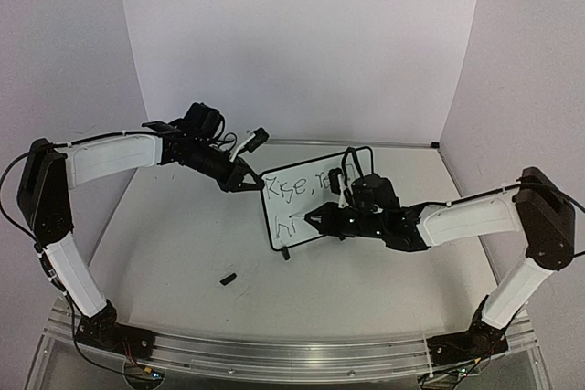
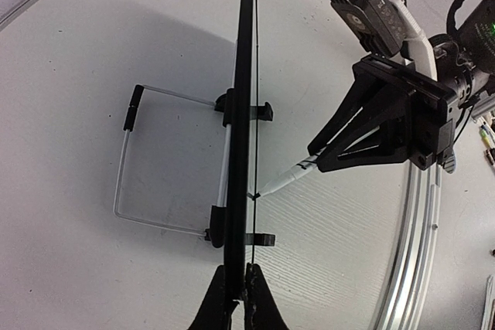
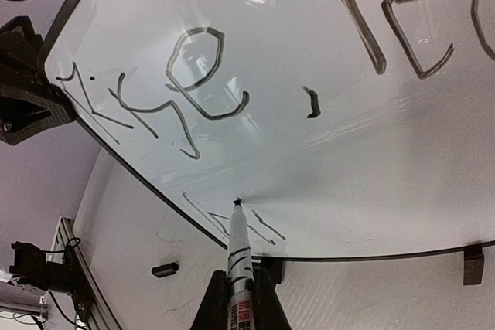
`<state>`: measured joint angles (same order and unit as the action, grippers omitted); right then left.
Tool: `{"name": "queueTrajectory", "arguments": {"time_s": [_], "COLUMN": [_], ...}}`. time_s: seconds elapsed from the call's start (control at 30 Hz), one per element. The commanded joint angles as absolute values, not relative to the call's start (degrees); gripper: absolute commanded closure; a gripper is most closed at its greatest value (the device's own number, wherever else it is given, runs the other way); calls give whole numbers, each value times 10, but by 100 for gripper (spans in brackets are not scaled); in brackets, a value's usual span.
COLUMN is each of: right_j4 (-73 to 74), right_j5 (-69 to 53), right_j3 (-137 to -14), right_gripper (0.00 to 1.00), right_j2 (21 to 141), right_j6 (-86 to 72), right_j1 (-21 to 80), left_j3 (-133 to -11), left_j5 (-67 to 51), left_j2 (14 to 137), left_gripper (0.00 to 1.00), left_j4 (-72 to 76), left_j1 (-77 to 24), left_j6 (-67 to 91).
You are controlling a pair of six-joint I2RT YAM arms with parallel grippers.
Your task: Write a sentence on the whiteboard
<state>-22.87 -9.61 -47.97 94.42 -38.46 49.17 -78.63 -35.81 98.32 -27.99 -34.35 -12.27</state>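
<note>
Right wrist view puts the marker [image 3: 237, 246] tip right on the whiteboard [image 3: 371, 160], low down, just above its bottom frame; do you agree?

Yes; the right hand [image 3: 240, 305] is pinched narrow round the marker's barrel, and the tip sits among the first strokes of a second line; the sentence [image 1: 300, 187] has its upper line written, something like "Rise, rea..." before the arm hides the rest.

And the board itself?

It stands up on the tabletop [image 1: 183, 244], on small feet [image 3: 473, 264] with a wire prop [image 2: 124, 168] behind it; the left hand [image 2: 238, 303] is closed on its left edge, a finger on each face, near the top corner.

What worries you from here?

Pressure, mostly; I judge the board is steadied at one edge only, so a hard push from the marker could swing the free side back or skid the feet, and the letters would wobble; too light, and the line breaks. The tip is also close to the bottom frame; a long downstroke could run off onto it. The right hand hangs just in front of the upper line; drifting closer could smear the ink.

Anything else near?

A small black piece [image 1: 228, 278], perhaps the cap, lies in front of the board, well apart from it; no hazard, I think.
</note>
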Motion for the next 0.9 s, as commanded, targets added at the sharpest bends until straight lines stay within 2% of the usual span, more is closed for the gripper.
{"name": "queueTrajectory", "arguments": {"time_s": [0.0,0.43,0.87], "right_j4": [-243,-244,-245], "right_j5": [-71,-49,-136], "right_j3": [-507,-494,-477], "right_gripper": [100,100,100], "right_j2": [959,943,880], "right_j6": [-381,-381,-343], "right_j1": [490,490,489], "left_j3": [-779,-779,-777], "left_j5": [-327,-327,-326], "left_j2": [1001,999,1000], "left_gripper": [100,100,100], "left_j4": [-344,-345,-344], "left_j1": [-356,-356,-356], "left_j6": [-155,-155,-155]}}
